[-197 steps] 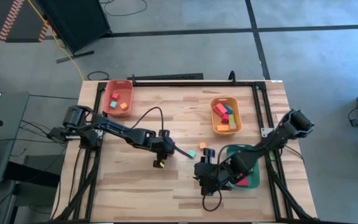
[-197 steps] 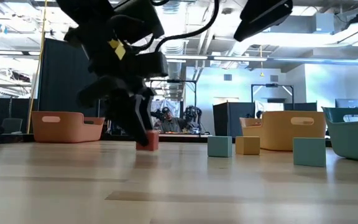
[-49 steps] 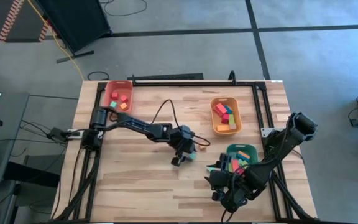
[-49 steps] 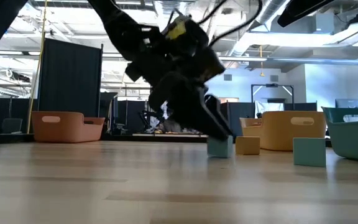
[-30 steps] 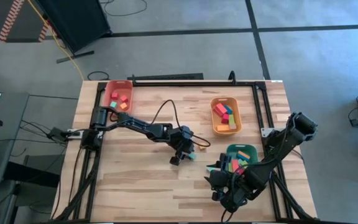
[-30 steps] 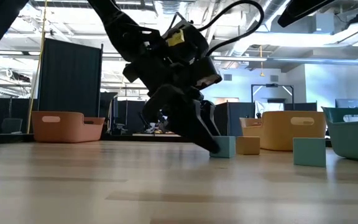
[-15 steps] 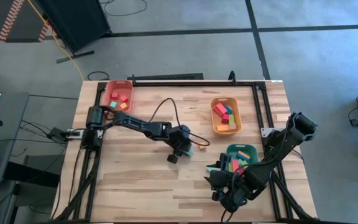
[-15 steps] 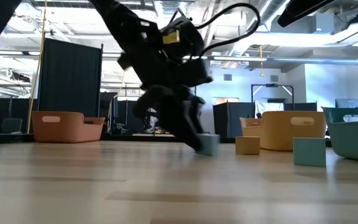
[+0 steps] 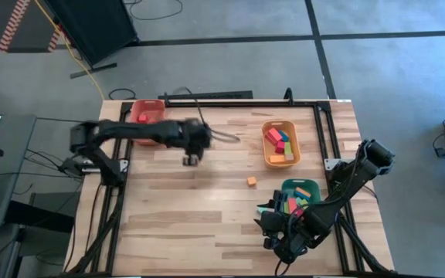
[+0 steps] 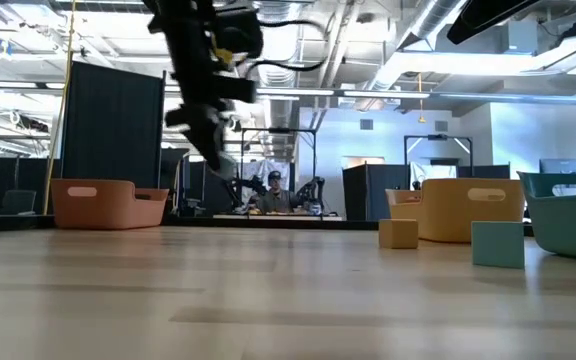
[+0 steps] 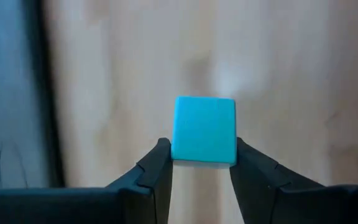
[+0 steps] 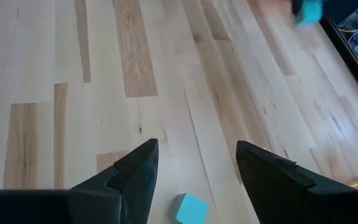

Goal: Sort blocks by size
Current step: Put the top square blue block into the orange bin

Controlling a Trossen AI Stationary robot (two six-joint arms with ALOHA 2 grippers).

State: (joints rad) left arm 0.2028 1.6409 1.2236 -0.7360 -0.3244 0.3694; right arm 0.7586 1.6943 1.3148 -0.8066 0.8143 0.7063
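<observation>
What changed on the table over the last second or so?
The left gripper closed on the small teal block, lifted it off the middle of the table and carried it toward the red-orange tray. The orange cube, the other trays and the right gripper stayed put.

A teal cube (image 11: pixel 204 130) is riding pinched off the table (an orange cube (image 9: pixel 251 181) is lying alone mid-table).

The table (image 9: pixel 207 201) is showing pale planked wood with a smooth, faintly shiny finish. The teal cube (image 11: pixel 204 130) is looking matt and smooth-faced between dark matt plastic fingers (image 11: pixel 157 171). The orange tray (image 9: pixel 280 158) and green tray (image 9: pixel 315 224) are looking like smooth moulded plastic.
</observation>
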